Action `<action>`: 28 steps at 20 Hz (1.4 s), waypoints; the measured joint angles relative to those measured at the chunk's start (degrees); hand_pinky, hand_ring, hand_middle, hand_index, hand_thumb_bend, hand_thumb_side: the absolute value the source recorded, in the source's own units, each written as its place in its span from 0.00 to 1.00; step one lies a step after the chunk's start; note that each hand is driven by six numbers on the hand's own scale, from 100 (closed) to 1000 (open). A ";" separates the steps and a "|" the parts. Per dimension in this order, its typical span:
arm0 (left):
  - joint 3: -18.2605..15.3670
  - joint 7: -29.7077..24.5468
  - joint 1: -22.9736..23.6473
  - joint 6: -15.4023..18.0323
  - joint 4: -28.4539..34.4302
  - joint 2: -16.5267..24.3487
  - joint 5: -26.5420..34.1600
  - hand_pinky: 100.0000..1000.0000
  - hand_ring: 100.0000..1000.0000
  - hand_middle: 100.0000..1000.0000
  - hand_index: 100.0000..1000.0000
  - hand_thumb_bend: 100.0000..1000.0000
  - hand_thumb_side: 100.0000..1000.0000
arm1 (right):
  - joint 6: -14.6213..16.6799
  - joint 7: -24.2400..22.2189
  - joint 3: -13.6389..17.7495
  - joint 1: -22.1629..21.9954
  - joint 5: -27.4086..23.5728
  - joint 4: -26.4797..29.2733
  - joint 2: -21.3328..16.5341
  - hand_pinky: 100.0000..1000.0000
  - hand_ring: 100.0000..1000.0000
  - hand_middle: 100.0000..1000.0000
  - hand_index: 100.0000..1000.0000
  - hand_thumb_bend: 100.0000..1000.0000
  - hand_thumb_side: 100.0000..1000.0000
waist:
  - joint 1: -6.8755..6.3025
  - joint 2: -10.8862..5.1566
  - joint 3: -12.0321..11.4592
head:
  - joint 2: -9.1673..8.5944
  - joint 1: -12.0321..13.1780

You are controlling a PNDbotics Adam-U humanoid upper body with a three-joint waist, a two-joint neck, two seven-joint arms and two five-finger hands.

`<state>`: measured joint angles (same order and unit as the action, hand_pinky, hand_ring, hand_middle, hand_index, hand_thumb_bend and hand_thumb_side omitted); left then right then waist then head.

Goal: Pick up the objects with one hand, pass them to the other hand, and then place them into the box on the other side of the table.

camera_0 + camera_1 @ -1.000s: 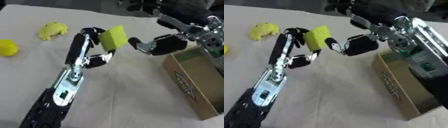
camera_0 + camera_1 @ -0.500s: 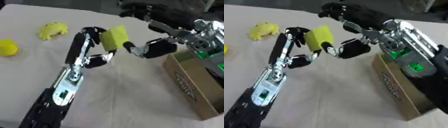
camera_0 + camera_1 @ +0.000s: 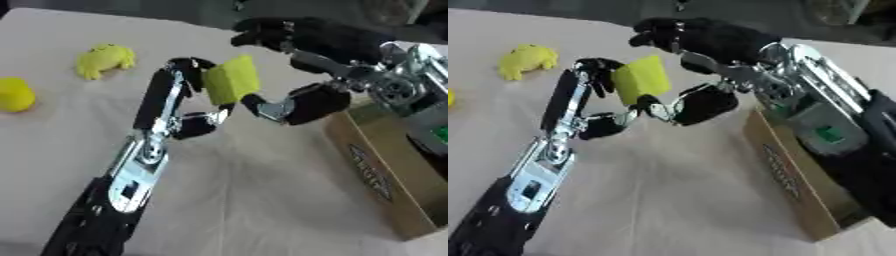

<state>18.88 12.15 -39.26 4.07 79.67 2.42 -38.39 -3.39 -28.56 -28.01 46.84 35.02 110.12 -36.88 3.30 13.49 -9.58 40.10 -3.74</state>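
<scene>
Right hand (image 3: 302, 102) has closed in on block (image 3: 232, 80), thumb under, fingers spread above at 12 o'clock. Left hand (image 3: 179, 100) pinches block mid-air. Handover underway; box (image 3: 385, 175) at 4 o'clock. Two yellow objects left at 10 o'clock.

Box (image 3: 385, 165) interior hidden; yellow ball (image 3: 15, 94) possibly cut off.

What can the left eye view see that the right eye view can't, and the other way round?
Only the left eye view shows most of the yellow ball; the right eye view catches just a sliver at its edge. Only the right eye view shows more of the right arm over the box. Both show the left hand holding the yellow block, the right hand reaching for it, and the yellow toy.
</scene>
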 measured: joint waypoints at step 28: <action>0.56 -0.82 -0.01 5.24 0.91 0.07 0.94 0.32 0.37 0.33 0.41 0.12 0.00 | 2.48 2.72 -0.75 -0.49 3.72 -6.20 0.20 0.95 0.92 0.96 0.96 0.24 0.66 | 0.27 0.03 -0.64 | 0.00 -0.94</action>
<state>19.44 11.33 -39.27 9.30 80.58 2.49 -37.45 -0.91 -25.84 -28.76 46.36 38.74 103.91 -36.67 3.57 13.51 -10.23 40.10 -4.68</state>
